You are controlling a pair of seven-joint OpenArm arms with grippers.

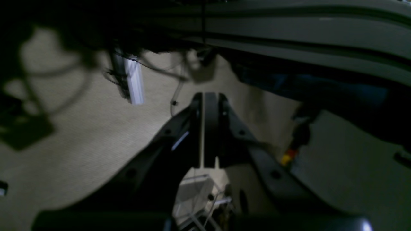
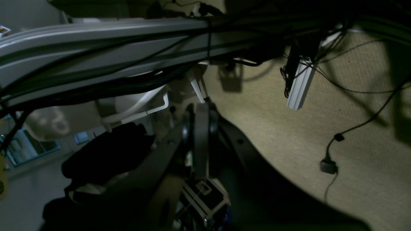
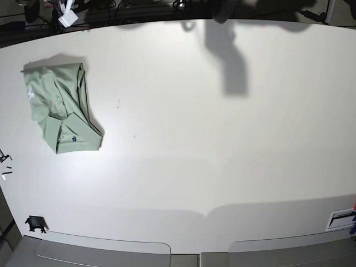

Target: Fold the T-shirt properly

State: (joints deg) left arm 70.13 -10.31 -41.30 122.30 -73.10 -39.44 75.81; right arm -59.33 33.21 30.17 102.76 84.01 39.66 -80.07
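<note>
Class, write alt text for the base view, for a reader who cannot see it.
A pale green T-shirt lies folded into a compact bundle near the left edge of a wide white table, collar and buttons showing. No arm is over the shirt; only a dark shadow falls across the table's far side.

surface: white table (image 3: 222, 167), broad and matte, filling most of the base view.
shirt (image 3: 61, 108): pale green, folded into a compact rectangle, lying flat near the table's far-left corner; collar and a tiny dark label face up.
marks: two small dark specks (image 3: 118, 102) on the bare top, just right of the shirt.
shadows: a dark arm-shaped shadow (image 3: 228, 55) falls across the far middle; a soft band of shade runs along the near edge.
</note>
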